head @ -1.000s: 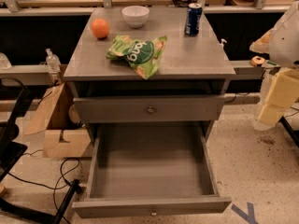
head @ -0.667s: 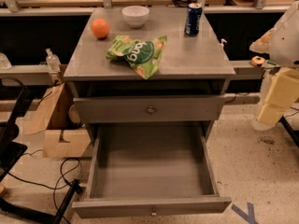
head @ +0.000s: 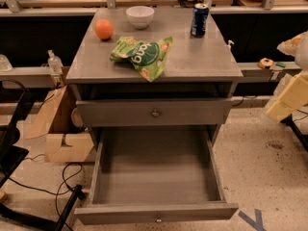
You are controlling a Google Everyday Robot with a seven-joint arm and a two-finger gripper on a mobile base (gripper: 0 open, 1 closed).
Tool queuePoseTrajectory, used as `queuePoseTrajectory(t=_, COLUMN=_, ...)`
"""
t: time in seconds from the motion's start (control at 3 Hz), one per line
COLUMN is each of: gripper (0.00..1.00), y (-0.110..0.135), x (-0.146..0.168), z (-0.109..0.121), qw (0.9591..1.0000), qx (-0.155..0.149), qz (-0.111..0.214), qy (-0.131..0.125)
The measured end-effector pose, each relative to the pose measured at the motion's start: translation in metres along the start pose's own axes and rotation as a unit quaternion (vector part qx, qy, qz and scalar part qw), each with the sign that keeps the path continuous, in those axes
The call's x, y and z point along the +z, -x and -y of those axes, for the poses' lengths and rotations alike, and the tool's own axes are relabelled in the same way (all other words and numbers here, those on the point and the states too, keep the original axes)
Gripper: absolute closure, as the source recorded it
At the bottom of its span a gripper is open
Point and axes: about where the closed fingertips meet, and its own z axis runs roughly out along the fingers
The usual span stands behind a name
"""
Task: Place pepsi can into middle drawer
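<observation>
The pepsi can (head: 199,19) stands upright at the back right of the grey cabinet top (head: 202,61). The middle drawer (head: 156,172) is pulled fully out below, its grey box interior bare, with a small round knob (head: 158,219) on its front. My gripper (head: 288,97) shows as cream-coloured parts at the right edge of the view, beside the cabinet and higher than its top, well apart from the can and holding nothing that I can see.
On the top are an orange (head: 104,29), a white bowl (head: 140,16) and a green chip bag (head: 142,56). A shut drawer (head: 155,113) sits one tier above the open one. A cardboard box (head: 60,129) and cables lie on the floor at the left.
</observation>
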Motion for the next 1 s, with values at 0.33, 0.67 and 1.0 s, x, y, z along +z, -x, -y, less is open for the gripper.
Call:
queuePoseTrajectory(t=0.33, gripper=0.00, y=-0.016, x=0.015, z=0.064, qw=0.9936, qx=0.054, qz=0.083, qy=-0.054)
queuePoseTrajectory(t=0.67, gripper=0.00, y=-0.009, x=0.028, z=0.154, qw=0.9687, qx=0.096, qz=0.199, qy=-0.114)
queuePoseTrajectory(t=1.0, gripper=0.00, y=0.011, x=0.056, z=0.216, qw=0.9345, qx=0.143, qz=0.304, qy=-0.117)
